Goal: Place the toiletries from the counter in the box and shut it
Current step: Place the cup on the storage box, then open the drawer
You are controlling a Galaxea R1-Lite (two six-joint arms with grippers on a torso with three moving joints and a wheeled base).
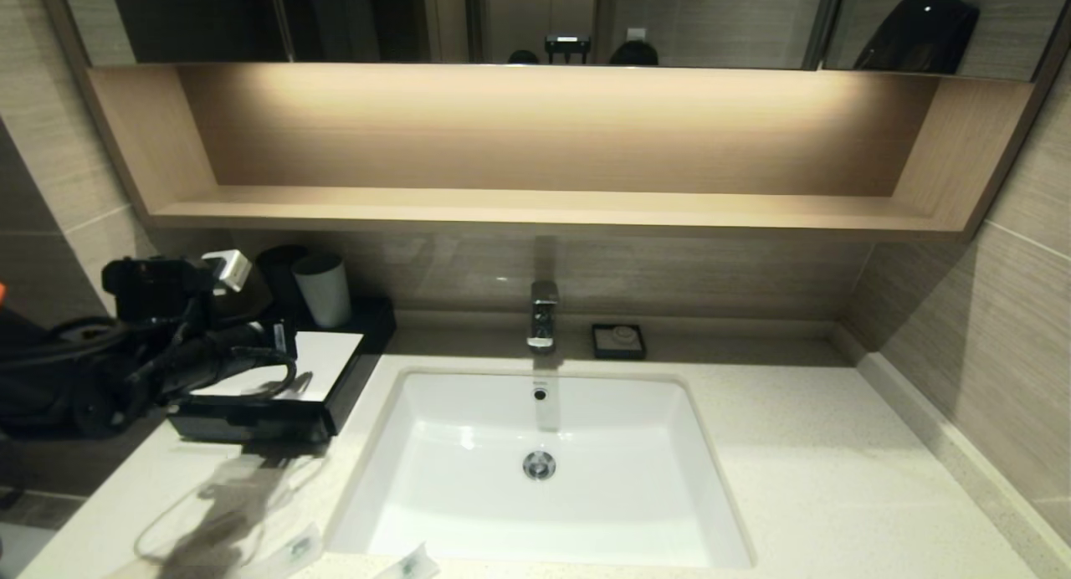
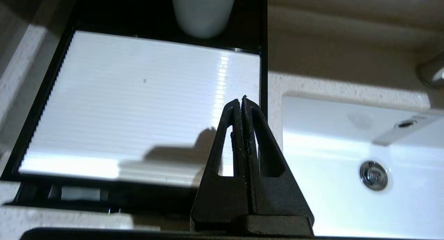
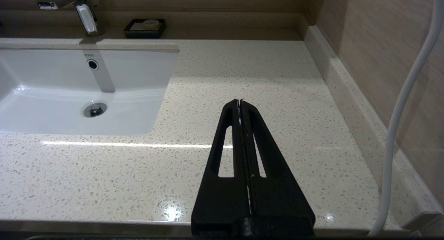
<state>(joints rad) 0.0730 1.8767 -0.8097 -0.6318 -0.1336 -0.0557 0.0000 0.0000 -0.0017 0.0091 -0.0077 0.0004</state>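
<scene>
Packets (image 1: 414, 562) in clear wrap lie on the counter (image 1: 837, 479) at its front edge, near the basin (image 1: 544, 470). Left of the basin sits the black box (image 1: 335, 395), the left gripper (image 2: 241, 101) above its white top, closed and empty. The right gripper (image 3: 240, 103), also closed, hangs over counter right of the basin.

Your left arm (image 1: 125, 370) is black all over, a bulky matte body with a boxy black camera block (image 1: 151, 286) on its wrist and a small white-grey plug (image 1: 228, 269) on that block's side. Glossy black cables (image 1: 243, 366) loop around it in loose curves. You see the left gripper (image 2: 241, 104) as two matte black, rough-surfaced fingers, each a tapering wedge with a long triangular cut-out, on a flat black base. The right gripper (image 3: 240, 106) is built the same, and a white cable (image 3: 402, 111) runs beside it.
</scene>
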